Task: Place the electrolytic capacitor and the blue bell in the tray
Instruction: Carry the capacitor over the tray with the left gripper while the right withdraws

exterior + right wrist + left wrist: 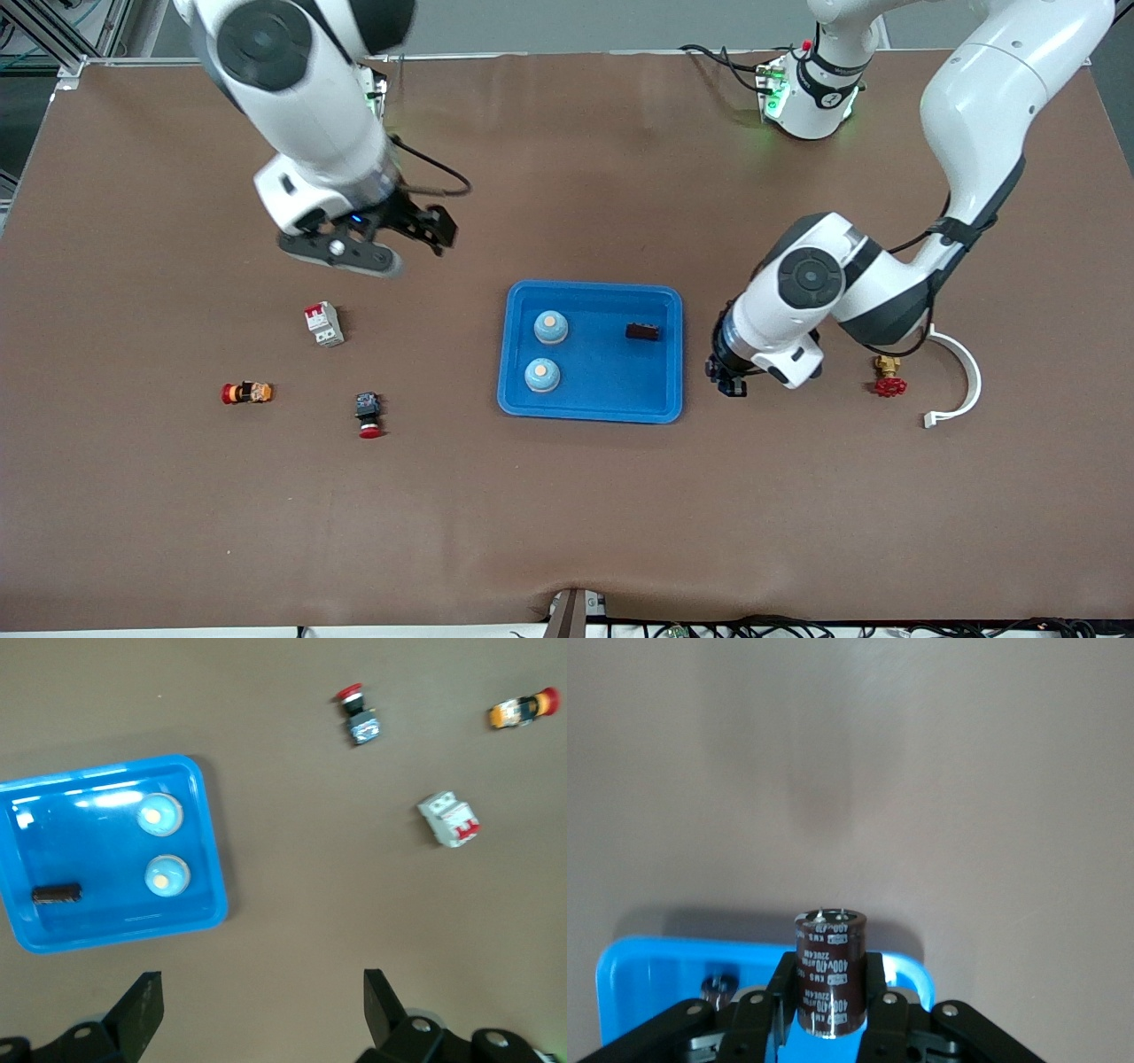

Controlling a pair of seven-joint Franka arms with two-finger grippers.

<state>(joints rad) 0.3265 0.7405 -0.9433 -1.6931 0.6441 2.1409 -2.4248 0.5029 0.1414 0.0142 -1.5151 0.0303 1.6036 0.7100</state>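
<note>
The blue tray (602, 390) lies mid-table. In it sit two blue bells (550, 327) (542, 375) and a dark electrolytic capacitor (643, 332) lying on its side. My left gripper (728, 379) is over the table just outside the tray's rim, toward the left arm's end. It is shut on a second brown electrolytic capacitor (830, 948), held on its side between the fingers (877, 1001), with the tray (656, 974) beneath. My right gripper (416, 226) hangs open and empty over bare table toward the right arm's end. Its wrist view shows the tray (97, 859), both bells (159, 814) (166, 875) and the lying capacitor (57, 894).
Toward the right arm's end lie a white circuit breaker (323, 323), an orange and red toy (247, 392) and a red push button (368, 415). A red valve (888, 377) and a white curved bracket (961, 377) lie toward the left arm's end.
</note>
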